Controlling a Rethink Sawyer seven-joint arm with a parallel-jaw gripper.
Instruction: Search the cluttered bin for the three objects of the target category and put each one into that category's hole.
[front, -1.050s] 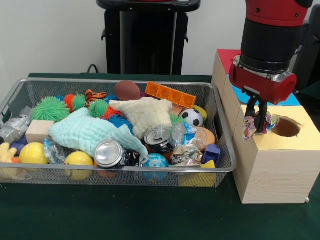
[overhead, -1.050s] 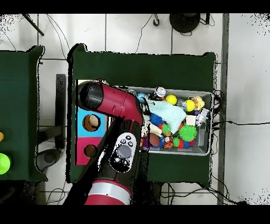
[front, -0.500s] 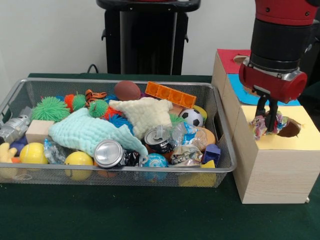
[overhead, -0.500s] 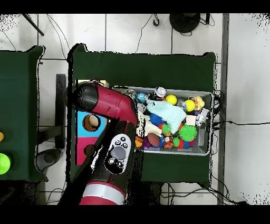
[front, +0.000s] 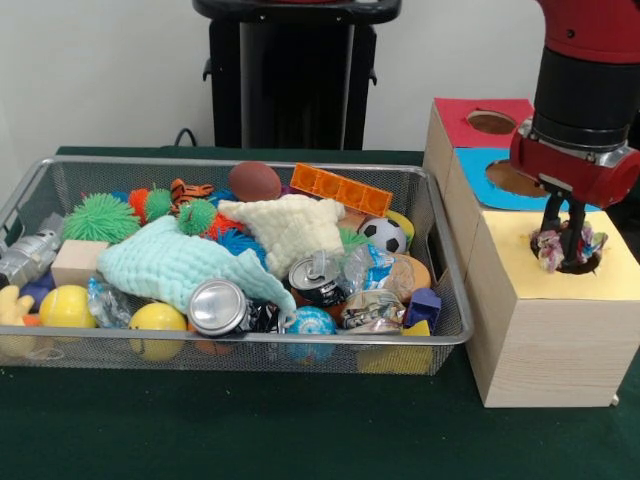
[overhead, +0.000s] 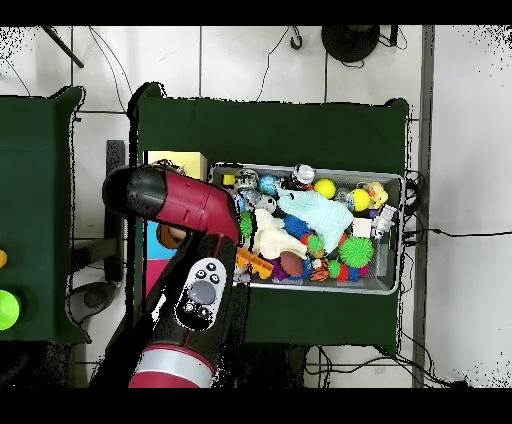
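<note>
Gripper (front: 564, 243) clamped on crumpled wrapper (front: 548, 246), held over hole (front: 577, 262) in yellow top of wooden box (front: 545, 335), right of frame. Wire basket (front: 300, 352) at centre-left filled with balls, cans (front: 218, 306), cloths (front: 176, 264), blocks.

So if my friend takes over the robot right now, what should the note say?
The gripper is shut on a crumpled wrapper, right over the hole in the yellow box top. It has not let go. The rest of the clutter is in the wire bin, including more crinkly wrappers like the one at the front. Next: drop this one in, then search the bin again.
</note>
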